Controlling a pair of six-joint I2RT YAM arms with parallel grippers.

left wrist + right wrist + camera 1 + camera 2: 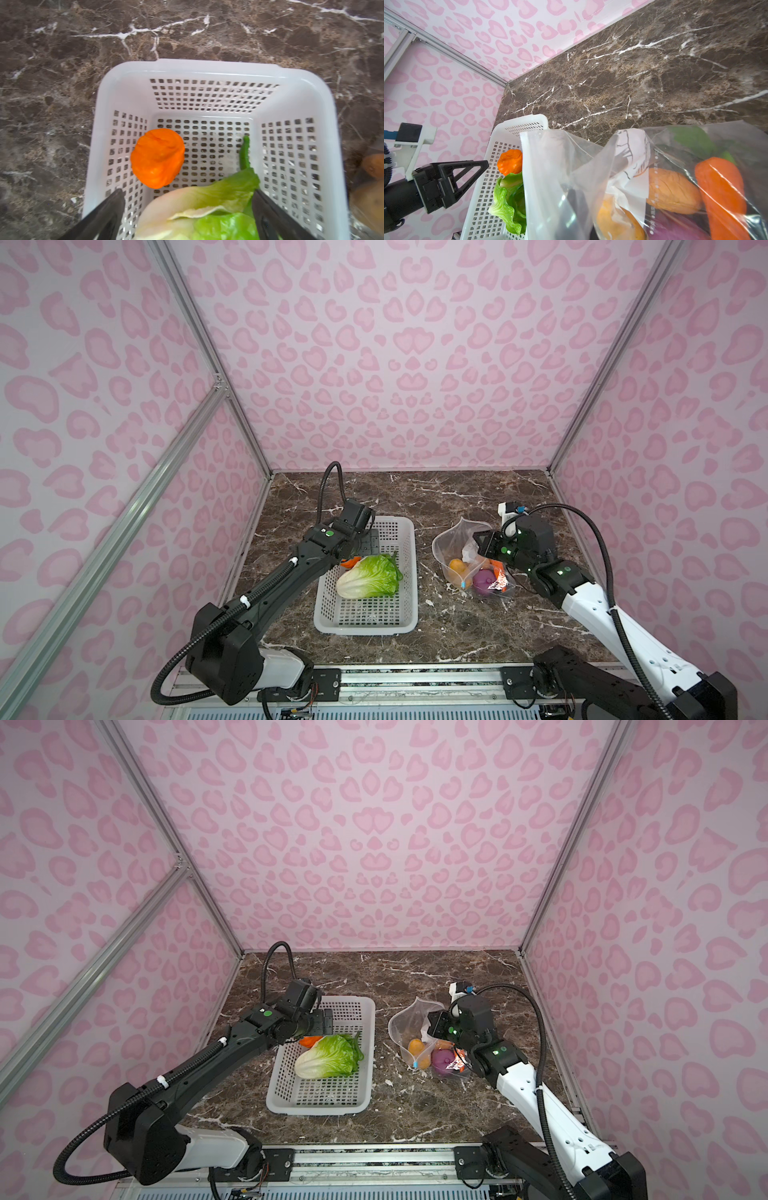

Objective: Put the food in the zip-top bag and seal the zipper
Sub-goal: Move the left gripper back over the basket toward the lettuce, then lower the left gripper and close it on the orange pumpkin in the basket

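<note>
Tabletop (pixel 457 497), dark marble, carries everything. White perforated basket (pixel 365 627) sits left of centre. The zip-top bag (pixel 451 541) lies to its right, near the basket but apart from it, with the mouth propped up. Already in the bag: carrot (pixel 720 187), purple onion (pixel 484 580) and yellow-orange rounds.

Lettuce head (pixel 370 576) lies mid-basket, the biggest piece left. An orange round (pixel 158 158) rests just beyond it.

Left pincer (pixel 188 193): jaws spread wide, holding nothing, poised over the lettuce with a finger on either side. Right pincer (pixel 482 543): closed tight at the bag's rim. We judge it pinches the film and props the mouth open, though plastic hides its fingers. The blue slider (pixel 462 585) sits at the near end of the zipper.

Step in hand, our reading: grasp the lettuce.
- We would lower the pincer until the fingers straddle the firm pale stem end, not the loose leaf tips.
- Close gently, since the leaves look soft.
- Lift clear of the basket wall before crossing.
- Enter the bag narrow end first, because the mouth looks barely wider than the lettuce.
- The right pincer must not slacken during insertion.
</note>
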